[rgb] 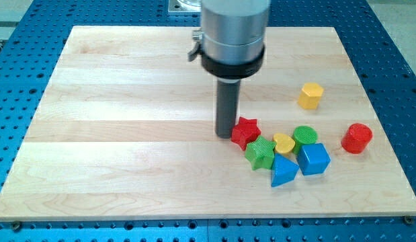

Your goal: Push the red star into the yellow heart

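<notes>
1. my tip [224, 136] sits at the end of the dark rod, which is down at the board; it holds nothing and stands just beside the red star [246, 132], on the star's left side as seen, touching or nearly so.
2. the wooden board [127, 134] is pale, made of planks running across the view, and lies on a blue perforated table [389, 54] that shows on all sides.
3. the blue cube [314, 159] and the blue triangular block [283, 171] lie low in the cluster at the view's lower right.
4. the green star [261, 153] sits just below the red star, touching it.
5. the red cylinder [357, 138] stands apart at the view's right.
6. the green cylinder [304, 136] is just right of the yellow heart [283, 142], which lies near the red star's right, the green star crowding between.
7. the yellow hexagonal block [311, 95] stands alone towards the view's top.
</notes>
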Available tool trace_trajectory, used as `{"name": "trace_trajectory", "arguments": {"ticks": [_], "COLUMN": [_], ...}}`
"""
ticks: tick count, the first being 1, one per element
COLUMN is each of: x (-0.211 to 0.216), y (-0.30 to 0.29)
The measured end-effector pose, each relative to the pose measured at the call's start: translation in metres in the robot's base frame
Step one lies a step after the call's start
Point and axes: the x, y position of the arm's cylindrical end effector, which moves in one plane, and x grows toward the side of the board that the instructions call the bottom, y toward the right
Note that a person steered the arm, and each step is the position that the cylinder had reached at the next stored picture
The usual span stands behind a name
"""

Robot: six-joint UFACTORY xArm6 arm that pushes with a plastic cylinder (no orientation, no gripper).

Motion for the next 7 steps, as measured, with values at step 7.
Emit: {"name": "trace_trajectory", "arguments": {"ticks": [7], "x": [-0.022], "y": [0.049]}}
